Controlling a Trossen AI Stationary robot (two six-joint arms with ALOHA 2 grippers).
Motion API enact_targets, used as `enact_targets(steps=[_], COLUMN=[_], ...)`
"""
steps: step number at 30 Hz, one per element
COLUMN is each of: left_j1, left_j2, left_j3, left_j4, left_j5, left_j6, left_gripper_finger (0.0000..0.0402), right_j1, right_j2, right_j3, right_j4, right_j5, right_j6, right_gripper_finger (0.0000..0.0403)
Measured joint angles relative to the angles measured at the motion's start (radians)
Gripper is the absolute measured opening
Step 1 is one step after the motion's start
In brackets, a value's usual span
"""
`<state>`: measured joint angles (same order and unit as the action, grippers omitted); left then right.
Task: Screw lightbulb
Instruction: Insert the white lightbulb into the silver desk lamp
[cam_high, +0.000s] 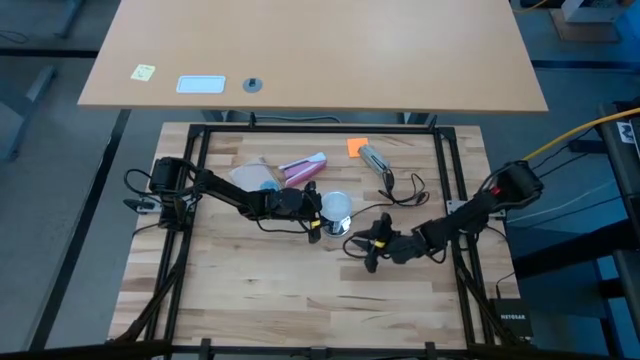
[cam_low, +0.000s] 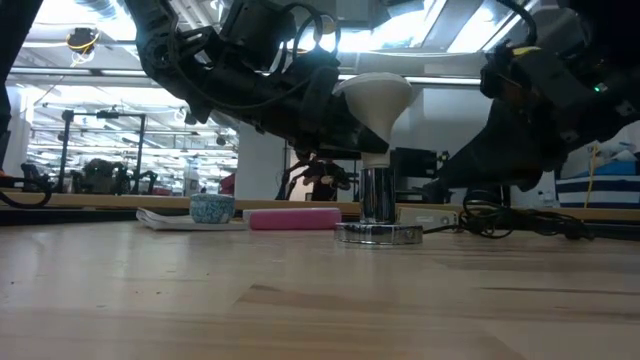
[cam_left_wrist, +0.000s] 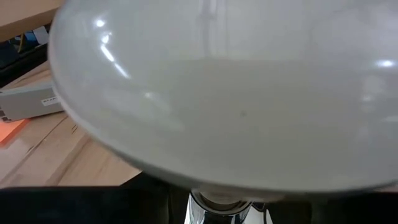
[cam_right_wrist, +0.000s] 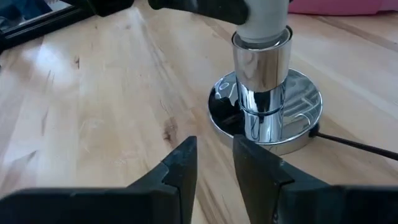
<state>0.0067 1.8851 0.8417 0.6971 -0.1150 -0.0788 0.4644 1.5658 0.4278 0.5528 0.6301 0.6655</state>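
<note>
Left gripper (cam_high: 318, 213) fingers clench the lightbulb (cam_low: 375, 98) seated in the socket (cam_right_wrist: 264, 99); right gripper (cam_right_wrist: 214, 163) fingers nearby, parted, empty.

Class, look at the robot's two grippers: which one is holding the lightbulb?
The left gripper: it is shut on the lightbulb seated in the chrome socket. The right gripper holds nothing, its fingers slightly apart beside the socket base.

The lightbulb (cam_left_wrist: 217, 93) overflows the left wrist view, its globe cut off at two edges; its screw base sits hidden inside the chrome socket (cam_right_wrist: 261, 81). The left tool's fingers are partly in view.
</note>
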Motion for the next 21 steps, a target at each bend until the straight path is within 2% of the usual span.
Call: enact_targets(steps=[8, 12, 16, 21], left_j1=[0.000, 0.000, 0.000, 0.000], left_j2=[0.000, 0.000, 0.000, 0.000], left_j3=[0.000, 0.000, 0.000, 0.000], left_j4=[0.000, 0.000, 0.001, 0.001], left_j5=[0.000, 0.000, 0.000, 0.000], left_j6=[0.000, 0.000, 0.000, 0.000], left_gripper_finger=[0.0150, 0.0150, 0.0150, 0.0150], right_j1=[0.000, -0.005, -0.039, -0.084], right_j2=[0.023, 0.023, 0.023, 0.023], right_j3=[0.036, 0.054, 0.076, 0.093], right_j4=[-0.042, -0.106, -0.160, -0.208], right_j5=[0.015, 0.039, 0.008, -0.015], right_j6=[0.001, 0.036, 0.061, 0.060], right_gripper_finger=[0.0011, 0.0017, 0.0031, 0.0015])
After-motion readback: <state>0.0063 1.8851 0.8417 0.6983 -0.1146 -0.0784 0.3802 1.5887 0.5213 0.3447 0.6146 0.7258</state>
